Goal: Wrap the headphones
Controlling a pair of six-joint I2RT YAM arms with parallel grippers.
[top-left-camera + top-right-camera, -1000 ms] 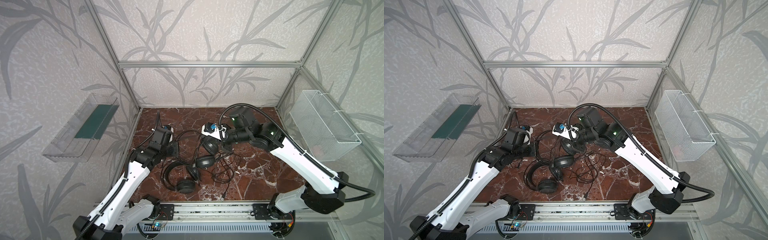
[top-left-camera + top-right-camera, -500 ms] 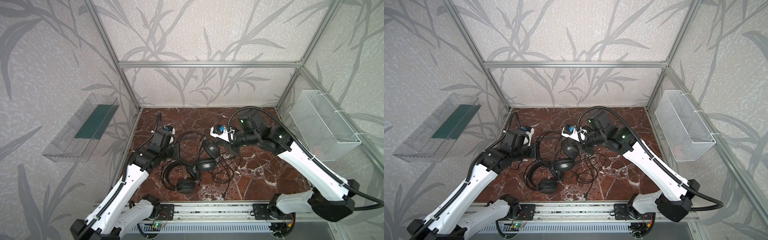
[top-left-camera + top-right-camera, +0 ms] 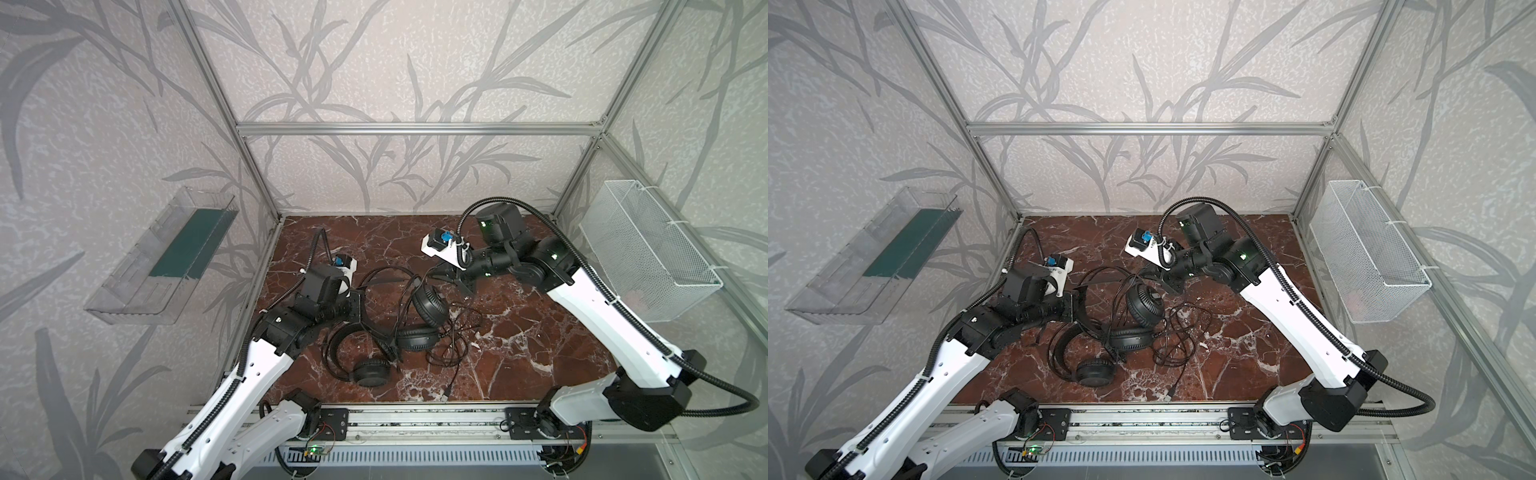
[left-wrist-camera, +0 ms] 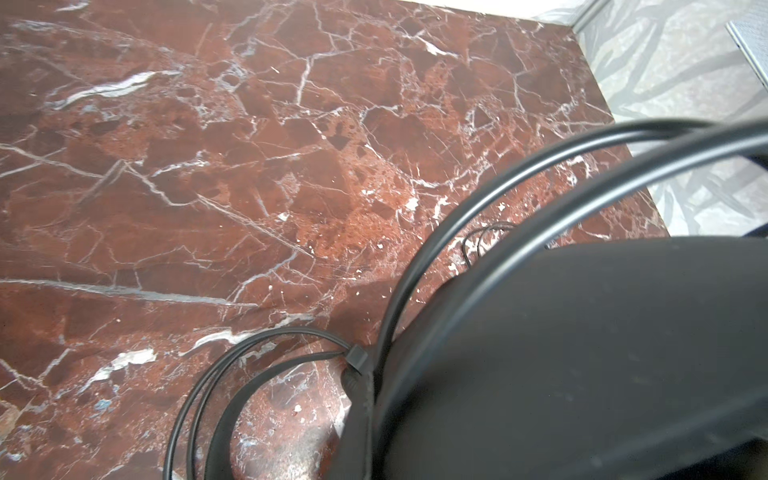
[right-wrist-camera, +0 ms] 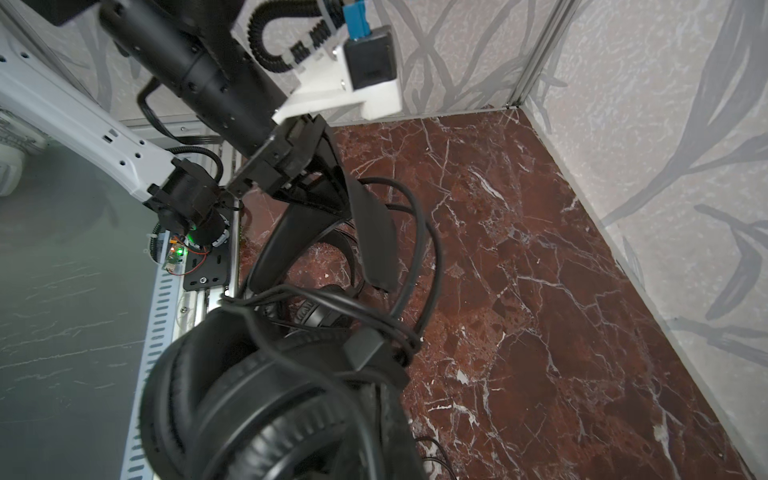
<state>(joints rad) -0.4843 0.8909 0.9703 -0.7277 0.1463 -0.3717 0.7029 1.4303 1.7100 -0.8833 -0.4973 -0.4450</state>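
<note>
Two black headphones lie tangled mid-table in both top views. One has a ridged earcup point(image 3: 430, 305) tipped up on edge and another earcup point(image 3: 415, 338) lying flat; the other set's earcup point(image 3: 371, 372) lies nearer the front under its headband point(image 3: 338, 338). My left gripper point(image 3: 360, 308) point(image 3: 1074, 306) is shut on a broad headband strap point(image 4: 582, 353) point(image 5: 374, 232) and its thin wires point(image 4: 490, 195). My right gripper point(image 3: 453, 277) point(image 5: 388, 444) is shut on the headphones beside the ridged earcup point(image 5: 270, 415). Loose cable point(image 3: 455, 338) loops to the right.
A cable plug point(image 3: 446, 390) lies near the front rail point(image 3: 415, 409). A wire basket point(image 3: 648, 253) hangs on the right wall and a clear plastic tray point(image 3: 166, 257) on the left wall. Bare marble point(image 3: 540, 332) shows to the right of the tangle.
My right arm has swung to the right and drawn its gripper and the ridged earcup a little that way. My left gripper has shifted slightly toward the middle, still gripping the headband.
</note>
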